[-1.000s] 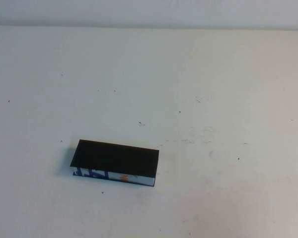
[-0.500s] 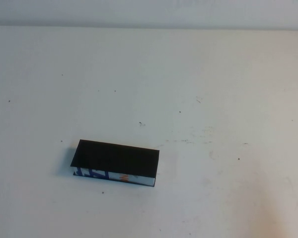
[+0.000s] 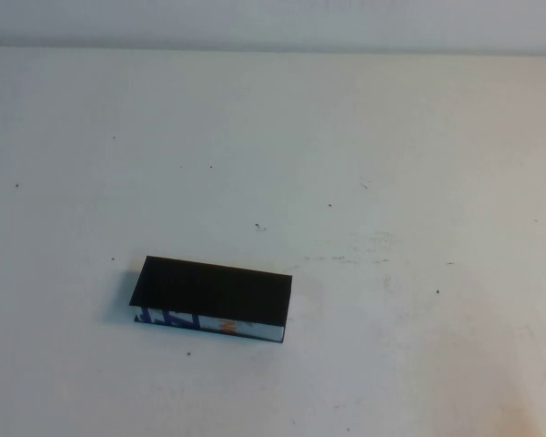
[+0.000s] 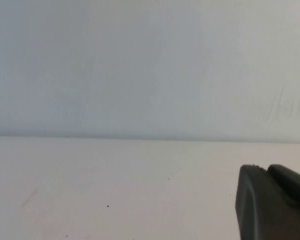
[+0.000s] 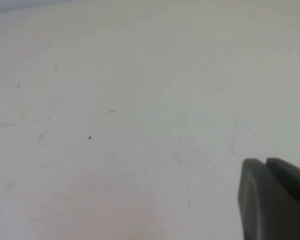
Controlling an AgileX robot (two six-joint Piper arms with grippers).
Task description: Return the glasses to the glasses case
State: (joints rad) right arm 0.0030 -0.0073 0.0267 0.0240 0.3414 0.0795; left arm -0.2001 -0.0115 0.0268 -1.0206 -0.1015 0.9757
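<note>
A: Grippers first. Left gripper [image 4: 272, 202]: only two dark finger tips, side by side, at the edge of its wrist view, above bare table, facing the back wall. Open or closed? Closed. Right gripper [image 5: 275, 200]: same, two dark tips together over the scuffed white table [image 3: 391, 137], closed.

B: Either one in the high view?

A: No. A second ago a dark bit of the right arm sat at the right edge of the high view, low down. Half a second ago it was gone, and it's gone now. So the right arm has pulled out of frame; only the left looks parked.

B: Meaning for the task?

A: My read: finished, or nearly. The glasses case [image 3: 211, 299] sits left of centre, toward the near edge, lid flat and shut, unmoved across the three high frames.

B: And the glasses?

A: Not visible in any view. Likely inside the closed case, but that's a guess.

B: Case looks?

A: Black rectangular box, matte flat top, slightly skewed; blue, white and orange print on the front face.
</note>
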